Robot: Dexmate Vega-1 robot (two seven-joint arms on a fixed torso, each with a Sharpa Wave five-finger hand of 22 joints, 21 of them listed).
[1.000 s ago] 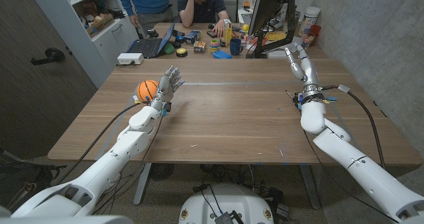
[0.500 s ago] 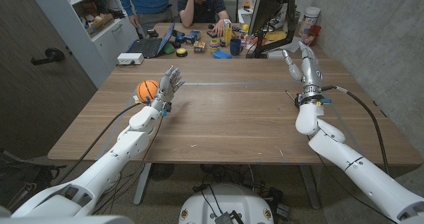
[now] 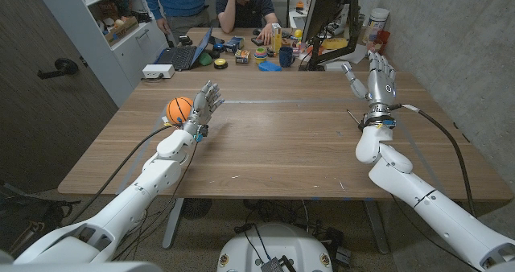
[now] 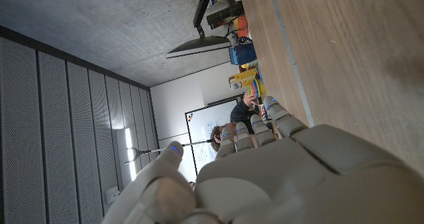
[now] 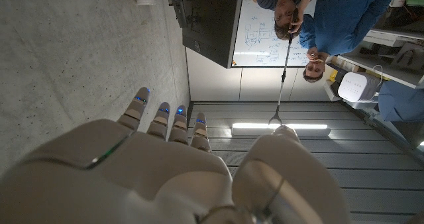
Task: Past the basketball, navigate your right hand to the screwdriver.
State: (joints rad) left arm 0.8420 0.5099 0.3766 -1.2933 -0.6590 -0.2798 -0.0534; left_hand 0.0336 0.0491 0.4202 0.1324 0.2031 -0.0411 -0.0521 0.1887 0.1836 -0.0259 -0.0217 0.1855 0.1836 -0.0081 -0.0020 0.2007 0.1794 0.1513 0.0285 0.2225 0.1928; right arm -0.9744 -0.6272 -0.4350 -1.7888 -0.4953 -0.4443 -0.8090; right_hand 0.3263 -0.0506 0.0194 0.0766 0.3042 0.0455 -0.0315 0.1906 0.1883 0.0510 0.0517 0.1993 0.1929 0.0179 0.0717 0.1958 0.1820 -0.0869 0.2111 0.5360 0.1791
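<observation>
Wooden worktop (image 3: 273, 143), head view, spanning the middle of the frame. Basketball (image 3: 179, 109): small, orange, on the worktop in the left-centre of the frame, just beside and partly behind the left hand (image 3: 205, 105). Left hand: raised above the worktop, fingers apart and pointing toward the frame's top, holding nothing; in the left wrist view its palm (image 4: 278, 177) fills the lower part with fingers extended. Right hand (image 3: 380, 80): upper right of the frame, raised upright over the worktop's far right part, fingers spread, nothing held; the right wrist view shows its palm (image 5: 152, 177) with fingers reaching toward a ceiling and wall. Screwdriver: cannot be made out with certainty; a thin dark item (image 3: 354, 116) lies on the worktop just left of the right wrist, too small to identify. Far edge of the worktop, upper centre: laptop (image 3: 183, 55), blue mug (image 3: 286, 57), monitor (image 3: 326, 14), assorted small coloured items. Two persons (image 3: 245, 2) behind the worktop at the frame's top, one seated, one standing.
</observation>
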